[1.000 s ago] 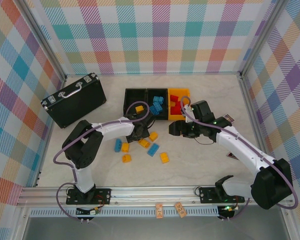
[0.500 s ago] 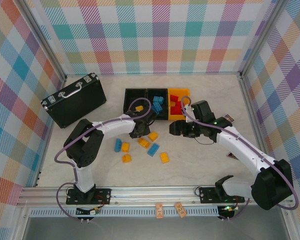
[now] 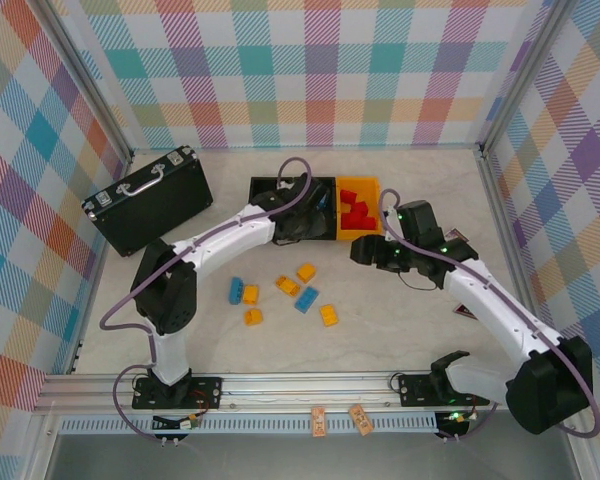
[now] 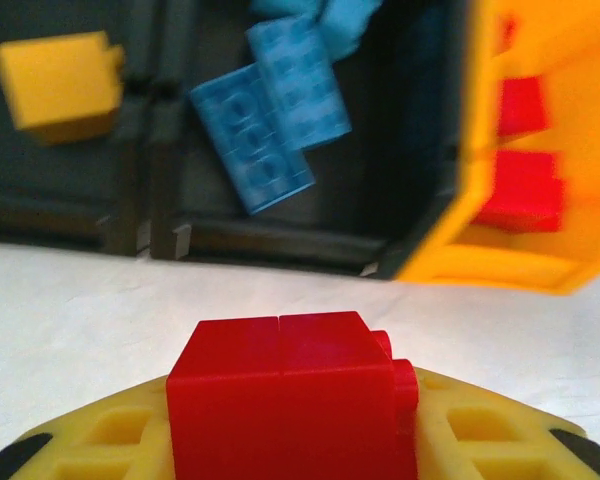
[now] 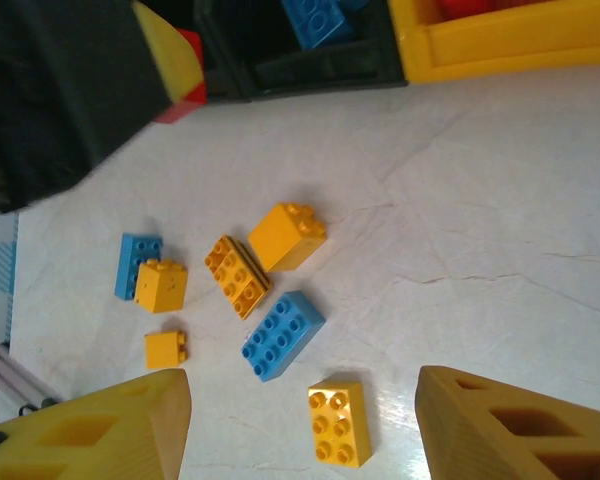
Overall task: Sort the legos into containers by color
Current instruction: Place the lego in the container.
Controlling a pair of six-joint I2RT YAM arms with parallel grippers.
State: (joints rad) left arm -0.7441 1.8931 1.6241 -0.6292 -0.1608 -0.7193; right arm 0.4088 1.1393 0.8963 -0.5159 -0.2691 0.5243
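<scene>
With the left gripper, clamps a red lego between the two yellow fingers, just before the near wall of the containers. Beyond it, in the wrist view:
- a yellow lego in the left black bin
- blue legos in the middle black bin
- red legos in the orange bin on the right

From above, hides with the left arm most of the left black bin and part of the middle one. Holds the right gripper partly open and empty over the loose legos on the table, five yellow-orange and two blue. Well apart to the left, a black case.

Against half a second ago: has carried the left gripper from beside the loose legos up to the bins. Has drawn the right arm a little to the right, off the orange bin, so now shows its red legos fully. Leaves the seven loose legos where they were.
</scene>
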